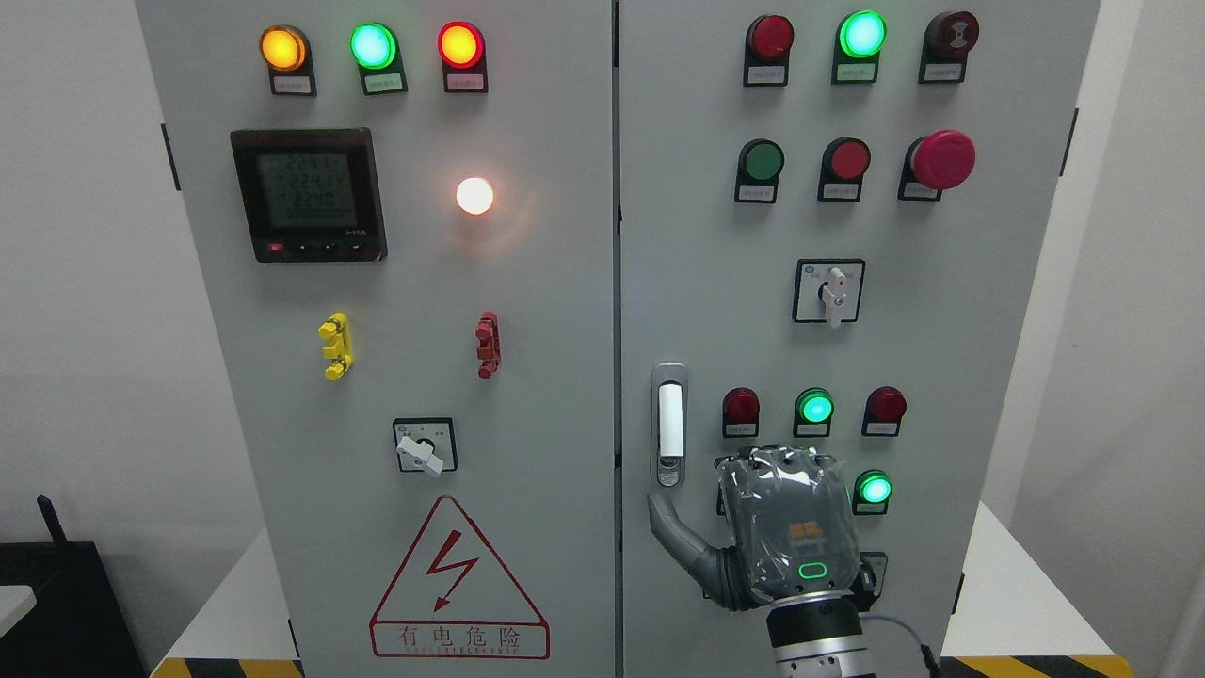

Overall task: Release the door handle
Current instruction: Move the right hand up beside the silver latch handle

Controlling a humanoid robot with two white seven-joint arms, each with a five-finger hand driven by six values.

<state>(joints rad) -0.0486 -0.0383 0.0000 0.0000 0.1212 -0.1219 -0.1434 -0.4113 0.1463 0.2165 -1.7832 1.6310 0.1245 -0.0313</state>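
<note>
Right robot hand (786,532) hovers just below door handle (669,426) on grey cabinet (565,311).

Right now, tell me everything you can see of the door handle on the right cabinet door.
The silver metal door handle is a tall, narrow, round-ended plate, mounted upright and flush near the left edge of the grey right door. A white lever fills its upper part, with a round keyhole below. Nothing touches it; the right hand sits just below-right, thumb pointing toward it.

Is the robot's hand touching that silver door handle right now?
Apart. The head view shows the right hand below the door handle, with bare grey door between its thumb tip and the handle.
</note>
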